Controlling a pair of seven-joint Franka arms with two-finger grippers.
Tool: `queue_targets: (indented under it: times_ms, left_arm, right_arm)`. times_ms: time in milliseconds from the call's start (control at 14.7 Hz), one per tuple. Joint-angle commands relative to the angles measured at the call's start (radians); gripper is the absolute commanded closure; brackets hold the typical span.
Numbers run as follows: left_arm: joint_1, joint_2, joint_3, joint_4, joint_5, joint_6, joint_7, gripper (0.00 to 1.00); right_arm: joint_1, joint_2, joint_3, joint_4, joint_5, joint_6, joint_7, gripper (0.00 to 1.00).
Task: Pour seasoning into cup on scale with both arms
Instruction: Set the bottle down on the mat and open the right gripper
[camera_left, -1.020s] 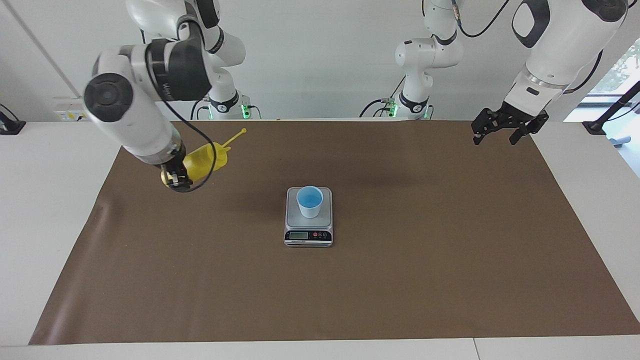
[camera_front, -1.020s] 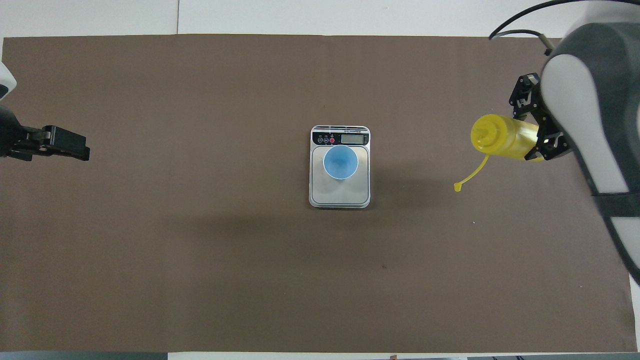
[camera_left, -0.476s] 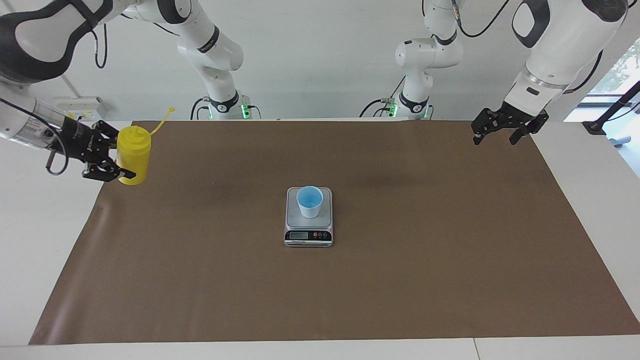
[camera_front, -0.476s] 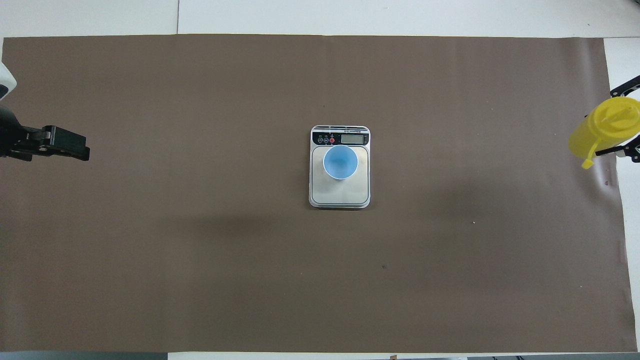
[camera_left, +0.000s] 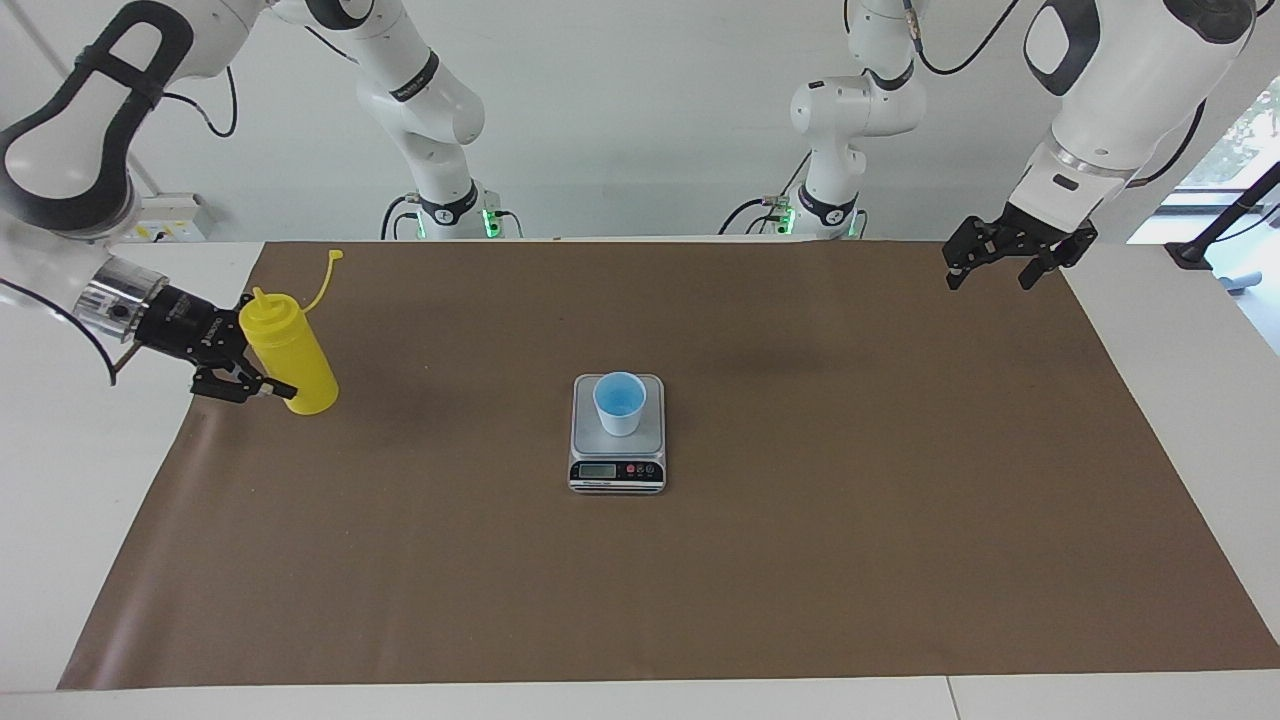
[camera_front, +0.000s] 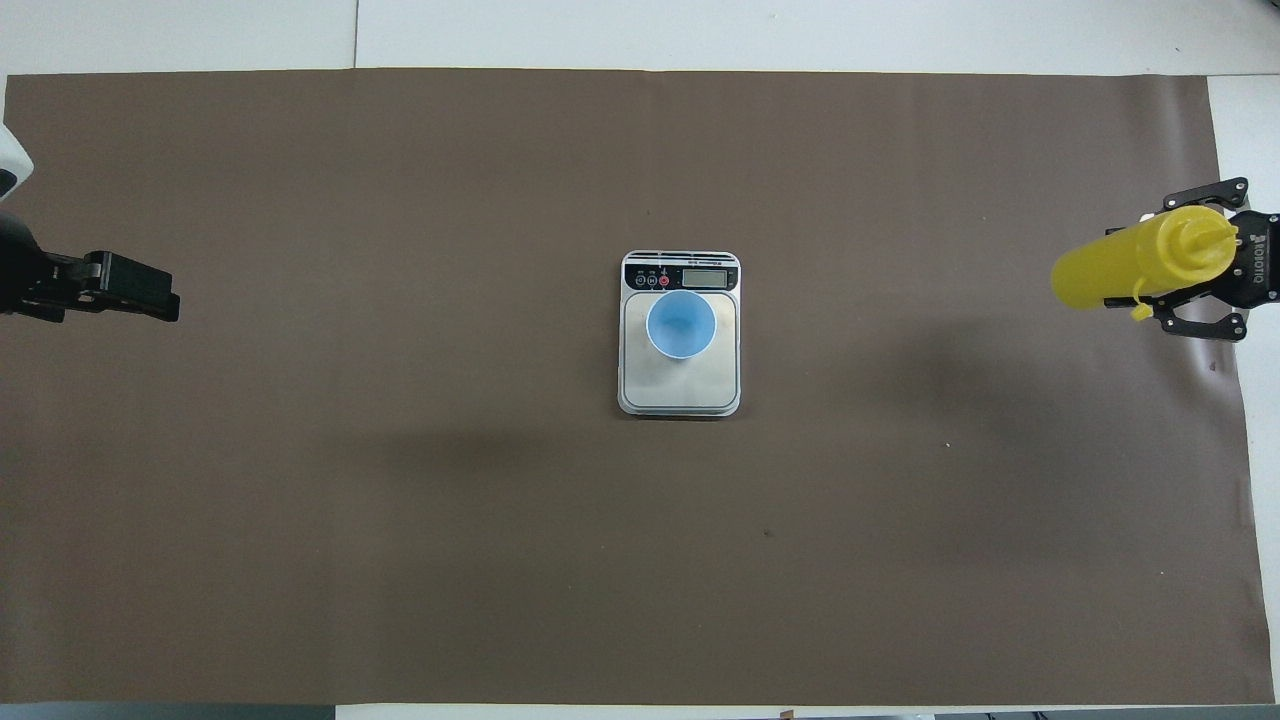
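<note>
The yellow seasoning bottle (camera_left: 290, 355) is held tilted above the brown mat at the right arm's end of the table, its cap strap sticking up. It also shows in the overhead view (camera_front: 1120, 272). My right gripper (camera_left: 278, 378) reaches in from the side and is shut on the bottle (camera_front: 1165, 263). The light-blue cup (camera_left: 620, 402) stands on the silver scale (camera_left: 617, 472) at the mat's middle, also seen from overhead as the cup (camera_front: 681, 324) on the scale (camera_front: 680, 395). My left gripper (camera_left: 990, 278) waits open and empty over the mat's corner at the left arm's end (camera_front: 165, 300).
The brown mat (camera_left: 800, 560) covers most of the white table (camera_left: 1180, 420). The two arm bases stand at the robots' edge of the table.
My right arm has swung the bottle from a tilted hold above the mat out to the right arm's end and still holds it tilted in the air. The left arm has not moved.
</note>
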Motion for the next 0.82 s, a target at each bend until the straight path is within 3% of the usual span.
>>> queue_targets:
  times_ms: [0, 272, 748]
  left_arm:
    - [0.01, -0.024, -0.003, -0.023, -0.017, -0.003, 0.015, 0.0]
    - [0.01, -0.024, -0.001, -0.021, -0.017, -0.003, 0.017, 0.0]
    - [0.01, -0.024, -0.003, -0.023, -0.017, -0.003, 0.015, 0.0]
  right_arm:
    - [-0.006, 0.01, 0.01, -0.095, 0.064, 0.046, -0.122, 1.0]
    - [-0.018, -0.02, 0.01, -0.295, 0.119, 0.113, -0.234, 1.0]
    - [-0.02, 0.023, 0.01, -0.361, 0.119, 0.222, -0.328, 1.0]
